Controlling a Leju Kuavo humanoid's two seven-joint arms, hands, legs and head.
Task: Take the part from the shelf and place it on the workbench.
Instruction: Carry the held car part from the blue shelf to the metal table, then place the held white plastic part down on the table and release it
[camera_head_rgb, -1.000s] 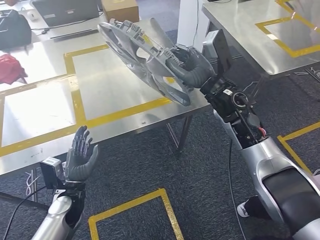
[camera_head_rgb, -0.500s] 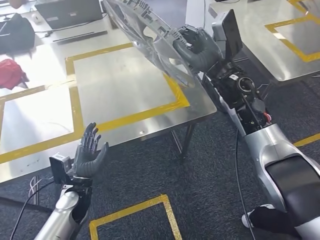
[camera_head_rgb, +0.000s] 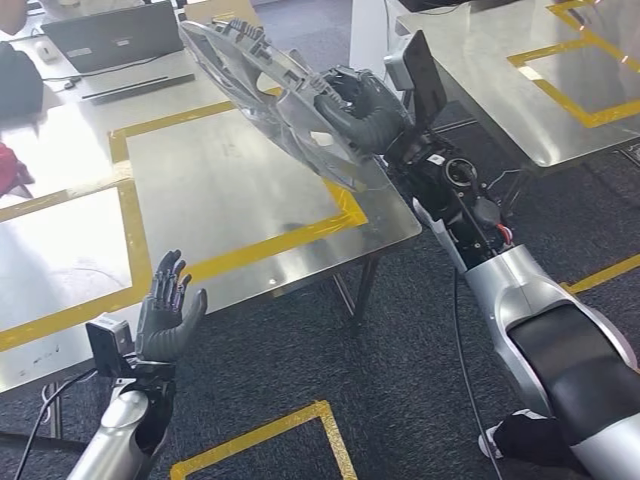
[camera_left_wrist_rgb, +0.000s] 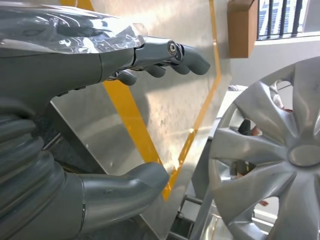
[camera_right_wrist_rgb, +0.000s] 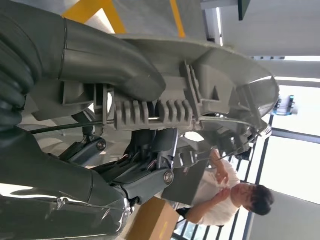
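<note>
Head view: right hand (camera_head_rgb: 362, 110) grips the grey wheel cover (camera_head_rgb: 279, 95), tilted above the bench's (camera_head_rgb: 226, 190) right edge; left hand (camera_head_rgb: 167, 312) hangs spread near its front edge.

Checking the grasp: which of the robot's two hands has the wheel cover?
The right hand grips the silver wheel cover above the workbench; the left hand is open, holding nothing.
</note>
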